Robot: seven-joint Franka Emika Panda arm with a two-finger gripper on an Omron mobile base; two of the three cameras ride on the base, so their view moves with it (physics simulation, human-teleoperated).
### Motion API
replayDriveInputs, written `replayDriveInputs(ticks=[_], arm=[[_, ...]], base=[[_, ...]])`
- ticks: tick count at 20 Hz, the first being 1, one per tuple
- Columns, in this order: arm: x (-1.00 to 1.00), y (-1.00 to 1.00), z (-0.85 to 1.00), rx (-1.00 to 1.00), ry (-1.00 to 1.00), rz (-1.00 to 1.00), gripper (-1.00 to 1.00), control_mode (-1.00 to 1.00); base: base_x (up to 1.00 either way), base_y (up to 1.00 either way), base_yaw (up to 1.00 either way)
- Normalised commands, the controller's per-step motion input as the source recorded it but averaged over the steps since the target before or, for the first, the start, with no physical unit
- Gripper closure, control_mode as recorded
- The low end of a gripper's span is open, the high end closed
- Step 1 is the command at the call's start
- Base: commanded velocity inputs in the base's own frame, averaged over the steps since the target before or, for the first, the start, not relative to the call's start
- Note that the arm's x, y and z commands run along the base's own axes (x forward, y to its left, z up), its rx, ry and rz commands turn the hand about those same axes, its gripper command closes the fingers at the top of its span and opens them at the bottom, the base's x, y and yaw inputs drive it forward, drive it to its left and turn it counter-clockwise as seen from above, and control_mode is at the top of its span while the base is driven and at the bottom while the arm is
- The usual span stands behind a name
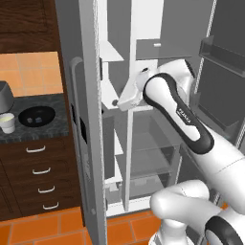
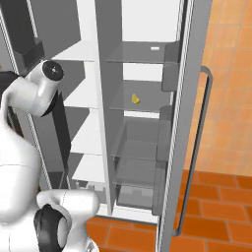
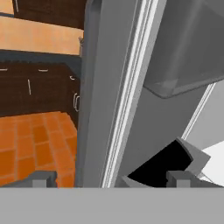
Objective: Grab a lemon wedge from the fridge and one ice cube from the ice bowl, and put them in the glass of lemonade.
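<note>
Hand: the white robot's dark two-finger hand (image 3: 111, 179) has its tips spread apart and holds nothing.
Fridge: the tall grey two-door fridge (image 2: 140, 123) stands open.
Lemon: the small bright yellow lemon wedge (image 2: 135, 99) sits on a glass shelf, right of middle in the right base view.
Way to go: I think the hand, by the left door edge, must turn right and reach deeper in.
Cup and bowl: the small whitish cup of lemonade (image 1: 7, 122) and the round black ice bowl (image 1: 37, 116) wait on the dark tabletop (image 1: 52, 127), far left.

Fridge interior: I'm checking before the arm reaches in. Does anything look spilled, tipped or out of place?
Nothing stands out. The small bright yellow lemon wedge lies alone on a glass shelf of the tall grey two-door fridge, whose doors stand open. Shelves look level, with no spill.
</note>
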Motion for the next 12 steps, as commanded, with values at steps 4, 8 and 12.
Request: replayDriveInputs(ticks=[4, 8, 12], arm=[[0.66, 0.23, -0.17, 0.00, 0.00, 0.19, -1.00, -1.00], [0.32, 0.38, -0.17, 0.00, 0.00, 0.18, -1.00, -1.00], [0.04, 0.77, -0.04, 0.00, -0.03, 0.14, -1.00, -1.00]], base=[[0.00, 0.00, 0.00], [0.00, 0.00, 0.00], [0.00, 0.00, 0.00]])
